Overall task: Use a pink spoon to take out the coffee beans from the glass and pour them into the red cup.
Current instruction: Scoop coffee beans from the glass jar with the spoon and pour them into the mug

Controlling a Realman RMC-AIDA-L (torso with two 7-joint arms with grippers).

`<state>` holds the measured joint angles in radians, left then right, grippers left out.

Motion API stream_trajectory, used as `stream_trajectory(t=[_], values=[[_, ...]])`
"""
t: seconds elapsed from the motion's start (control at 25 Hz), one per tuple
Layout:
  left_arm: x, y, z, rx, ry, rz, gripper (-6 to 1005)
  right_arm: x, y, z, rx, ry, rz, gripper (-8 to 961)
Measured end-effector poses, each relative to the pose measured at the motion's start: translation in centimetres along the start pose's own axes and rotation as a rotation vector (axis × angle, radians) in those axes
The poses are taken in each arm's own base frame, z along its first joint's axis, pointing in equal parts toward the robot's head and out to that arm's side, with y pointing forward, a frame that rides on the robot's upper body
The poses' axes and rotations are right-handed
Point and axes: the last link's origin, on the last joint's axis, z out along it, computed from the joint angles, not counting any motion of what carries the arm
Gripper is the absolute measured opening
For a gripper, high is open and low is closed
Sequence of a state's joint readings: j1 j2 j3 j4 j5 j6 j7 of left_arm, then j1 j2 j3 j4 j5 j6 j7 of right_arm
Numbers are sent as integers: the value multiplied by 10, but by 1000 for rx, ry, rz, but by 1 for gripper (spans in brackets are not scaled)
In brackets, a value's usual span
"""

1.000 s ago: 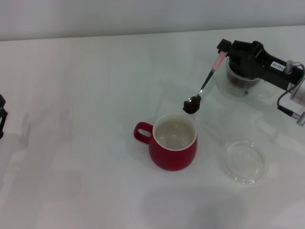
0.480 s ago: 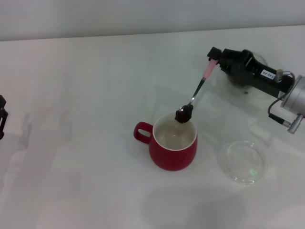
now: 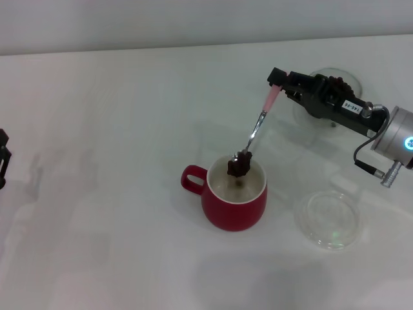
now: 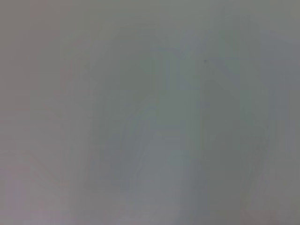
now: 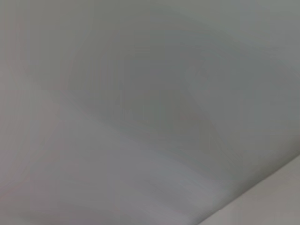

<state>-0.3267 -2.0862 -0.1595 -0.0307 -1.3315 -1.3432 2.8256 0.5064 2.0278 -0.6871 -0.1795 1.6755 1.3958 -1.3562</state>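
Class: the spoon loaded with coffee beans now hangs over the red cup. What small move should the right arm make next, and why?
Probably roll the wrist to tip the pink spoon. The right gripper holds its pink handle, and the bowl, heaped with coffee beans, sits over the red cup mouth, so tipping should drop them inside. The left gripper rests at the table's far left edge.

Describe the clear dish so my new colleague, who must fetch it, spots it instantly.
Start at the red cup mid-table. On the robot's right of it, apart from it, lies the clear dish. It is flat, shallow, round and see-through, unlike the tall mug.
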Motion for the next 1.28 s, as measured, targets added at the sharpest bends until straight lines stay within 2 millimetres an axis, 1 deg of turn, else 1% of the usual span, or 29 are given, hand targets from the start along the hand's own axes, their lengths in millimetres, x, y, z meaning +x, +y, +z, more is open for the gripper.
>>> stream_trajectory(t=[0.24,0.64,1.08,1.28], values=[[0,0,1,0,-2,0,485,3,7,3,-44,18,-69,152],[-1,0,0,1,-4,-2,485,2,9,8,-53,42,-200,151],[-3,1,0,5,-20,-9,485,3,13,12,-86,72,-461,154],[-3,1,0,5,-20,-9,485,2,15,9,-102,46,-431,157]])
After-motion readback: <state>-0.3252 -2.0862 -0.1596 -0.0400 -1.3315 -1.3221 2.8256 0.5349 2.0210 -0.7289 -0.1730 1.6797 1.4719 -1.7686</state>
